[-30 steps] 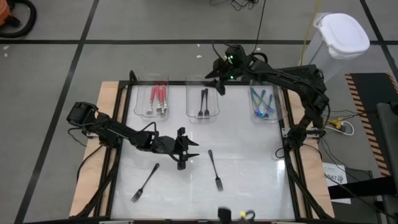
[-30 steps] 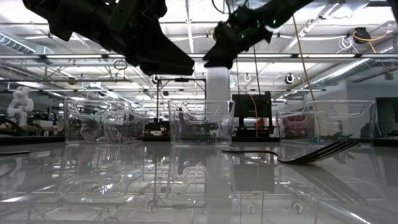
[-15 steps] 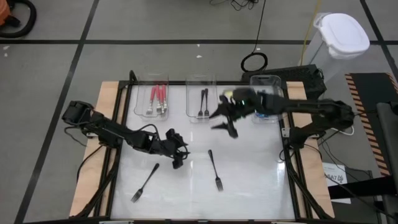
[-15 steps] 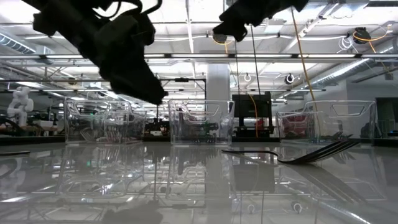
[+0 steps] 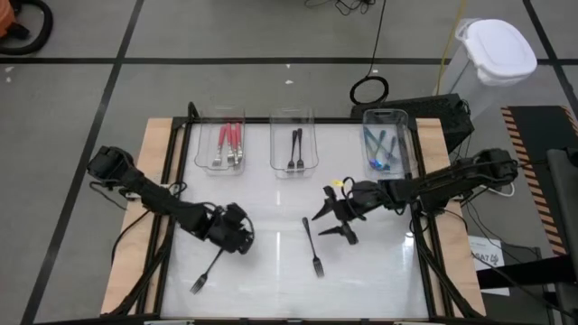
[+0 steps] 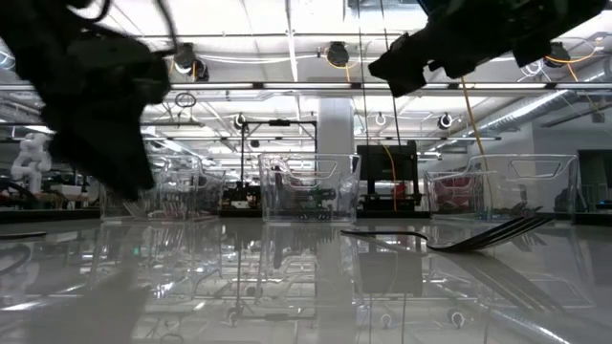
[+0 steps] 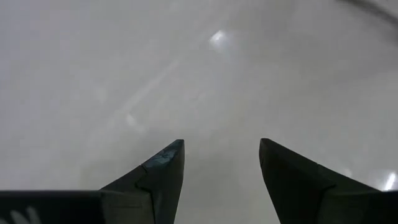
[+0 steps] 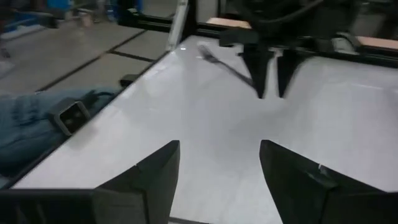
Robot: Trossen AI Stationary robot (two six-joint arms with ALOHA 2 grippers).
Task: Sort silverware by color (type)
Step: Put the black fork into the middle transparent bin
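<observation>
I have the left gripper (image 5: 237, 236) low over the near-left part of the table (image 5: 361, 271), fingers spread with nothing between them, right at the handle end of a black fork (image 5: 209, 267) that lies slanting toward the near-left corner. In the left wrist view I see only bare table between the two fingers (image 7: 163, 169). My right gripper (image 5: 330, 219) hangs over the middle-right of the table, jaws apart and empty, just right of a second black fork (image 5: 312, 246) lying with its tines toward the near edge.

Along the far edge stand three clear trays: the left tray (image 5: 200, 135) holds red-handled forks (image 5: 228, 143), the middle tray (image 5: 276, 140) holds two black forks (image 5: 295, 149), and the right tray (image 5: 404, 135) holds blue-handled forks (image 5: 379, 149).

In the low view, the second black fork (image 6: 459, 237) lies on the glossy table to the right.
</observation>
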